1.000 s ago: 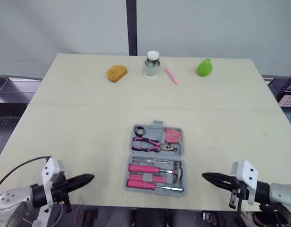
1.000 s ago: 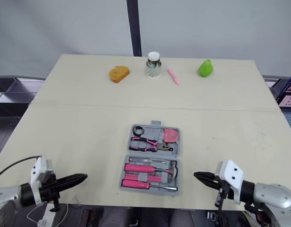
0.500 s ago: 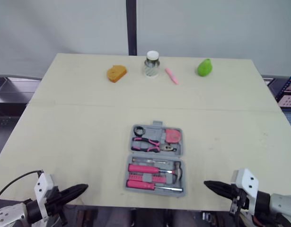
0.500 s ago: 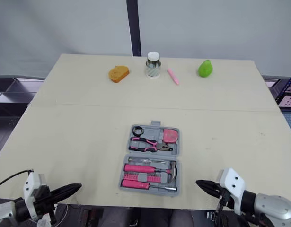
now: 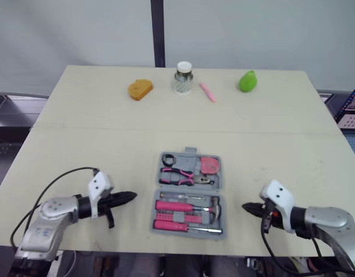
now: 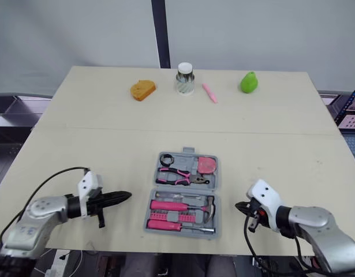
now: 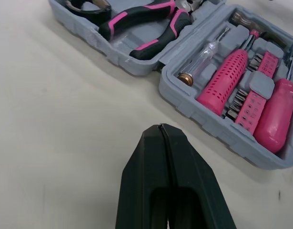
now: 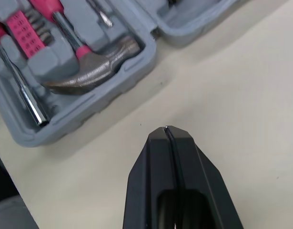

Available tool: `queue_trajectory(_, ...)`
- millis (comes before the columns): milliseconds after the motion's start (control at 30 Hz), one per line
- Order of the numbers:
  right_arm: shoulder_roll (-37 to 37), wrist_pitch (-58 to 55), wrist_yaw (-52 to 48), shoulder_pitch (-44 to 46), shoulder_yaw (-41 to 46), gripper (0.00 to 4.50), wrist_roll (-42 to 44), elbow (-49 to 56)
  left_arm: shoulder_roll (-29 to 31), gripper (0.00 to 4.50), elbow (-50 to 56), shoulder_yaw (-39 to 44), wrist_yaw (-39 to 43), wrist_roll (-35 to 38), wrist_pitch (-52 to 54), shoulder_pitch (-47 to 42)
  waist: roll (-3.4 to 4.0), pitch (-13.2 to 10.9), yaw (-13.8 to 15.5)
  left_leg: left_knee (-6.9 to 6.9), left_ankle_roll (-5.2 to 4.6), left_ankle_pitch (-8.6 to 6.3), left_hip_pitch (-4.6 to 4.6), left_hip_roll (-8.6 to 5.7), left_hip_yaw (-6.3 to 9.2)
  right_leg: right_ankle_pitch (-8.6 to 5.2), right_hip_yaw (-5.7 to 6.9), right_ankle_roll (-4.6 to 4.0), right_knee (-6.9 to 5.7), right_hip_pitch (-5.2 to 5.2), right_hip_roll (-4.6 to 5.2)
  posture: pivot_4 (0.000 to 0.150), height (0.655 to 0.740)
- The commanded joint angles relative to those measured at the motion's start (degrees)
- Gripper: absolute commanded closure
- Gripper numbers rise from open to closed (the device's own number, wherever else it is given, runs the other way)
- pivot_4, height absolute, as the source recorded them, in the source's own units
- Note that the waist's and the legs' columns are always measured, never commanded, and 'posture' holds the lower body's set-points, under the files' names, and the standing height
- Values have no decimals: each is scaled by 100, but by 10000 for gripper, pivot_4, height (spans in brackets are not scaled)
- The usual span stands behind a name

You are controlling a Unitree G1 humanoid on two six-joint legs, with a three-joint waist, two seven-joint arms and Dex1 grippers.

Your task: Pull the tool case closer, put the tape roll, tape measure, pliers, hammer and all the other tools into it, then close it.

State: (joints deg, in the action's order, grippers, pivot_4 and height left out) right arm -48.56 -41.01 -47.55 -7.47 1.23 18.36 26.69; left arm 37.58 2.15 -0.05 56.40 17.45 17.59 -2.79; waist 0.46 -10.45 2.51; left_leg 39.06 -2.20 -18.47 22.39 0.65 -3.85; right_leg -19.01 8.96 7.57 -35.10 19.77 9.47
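Note:
The grey tool case [image 5: 189,233] lies open near the table's front edge. Its far half holds a black tape roll [image 5: 168,159], pink-and-black pliers [image 5: 178,175] and a pink tape measure [image 5: 210,165]. The near half holds pink-handled screwdrivers [image 5: 174,205] and a hammer [image 5: 216,206]. My left gripper [image 5: 131,197] is shut and empty, just left of the case, pointing at it. On the case's right side my right gripper [image 5: 246,208] is shut and empty, a short gap away. The left wrist view shows the pliers [image 7: 141,24] beyond the closed tips; the right wrist view shows the hammer head [image 8: 89,64].
Along the table's far edge stand an orange bread-shaped object [image 5: 141,89], a glass jar with a white lid [image 5: 182,78], a pink marker [image 5: 206,92] and a green pear [image 5: 247,81]. Bare tabletop surrounds the case.
Both arms came in from the front edge over the table. The left gripper moved right toward the case, and the right gripper moved in toward its right side.

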Motion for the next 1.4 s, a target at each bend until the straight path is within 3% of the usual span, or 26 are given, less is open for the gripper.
queue_trajectory(33, 44, -234, 179, 236, -145, 44666, -62, -61, -70, 45000, -139, -303, -21, -202, 53, -261, 0, 0, -9, 0, 0, 0, -1, 1, 0, 0, 0, 0, -2, -1, 0, 1500, 6950)
queue_trajectory(567, 423, -406, 501, 1050, -689, 44666, -252, -499, -616, 45000, -724, -938, -373, -745, 69, -1131, -1, -1, -105, 1, 3, 15, 2, 0, 1, 0, 2, 1, -6, 2, 0, 1500, 6950)
queue_trajectory(1400, 955, -152, 373, 1815, -1426, 44666, -551, -1004, -797, 45000, -500, -1131, -499, -902, 233, -963, -1, -1, -105, 1, 3, 19, 2, -6, 7, 1, 2, 1, -17, 3, 4, 1500, 6950)
